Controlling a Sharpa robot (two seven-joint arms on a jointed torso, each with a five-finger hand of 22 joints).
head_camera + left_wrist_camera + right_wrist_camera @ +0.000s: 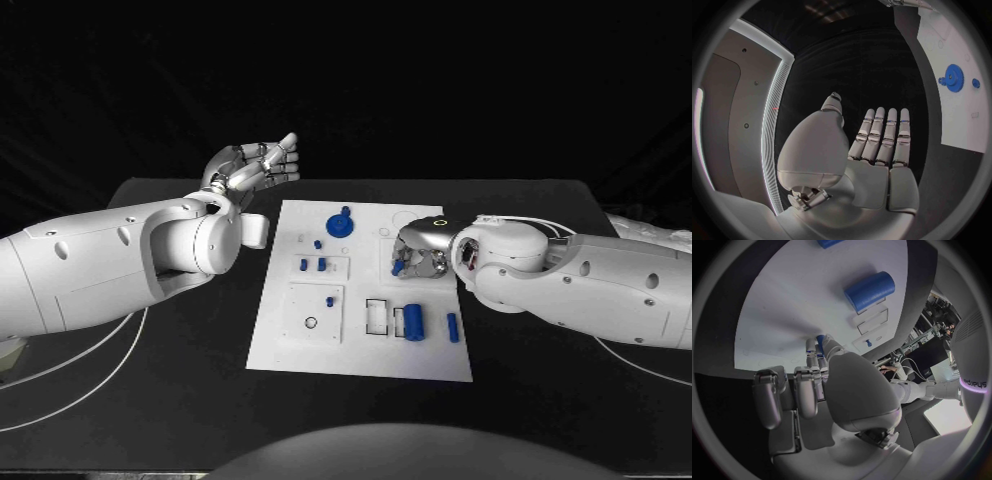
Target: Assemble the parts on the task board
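The white board (289, 355) lies in the middle of the black desk (173, 400), its near edge closest to the camera. Near that edge sit a blue cylinder (414, 322) and a slim blue peg (453, 327); a blue gear (340, 223) stands by the far edge. The right hand (418, 250) reaches down over the board's right side, fingertips pinching a small blue part (820, 340). The left hand (257, 166) is raised off the board's far left corner, fingers straight and holding nothing. The step looks like seating that part; next it needs lining up with its slot.
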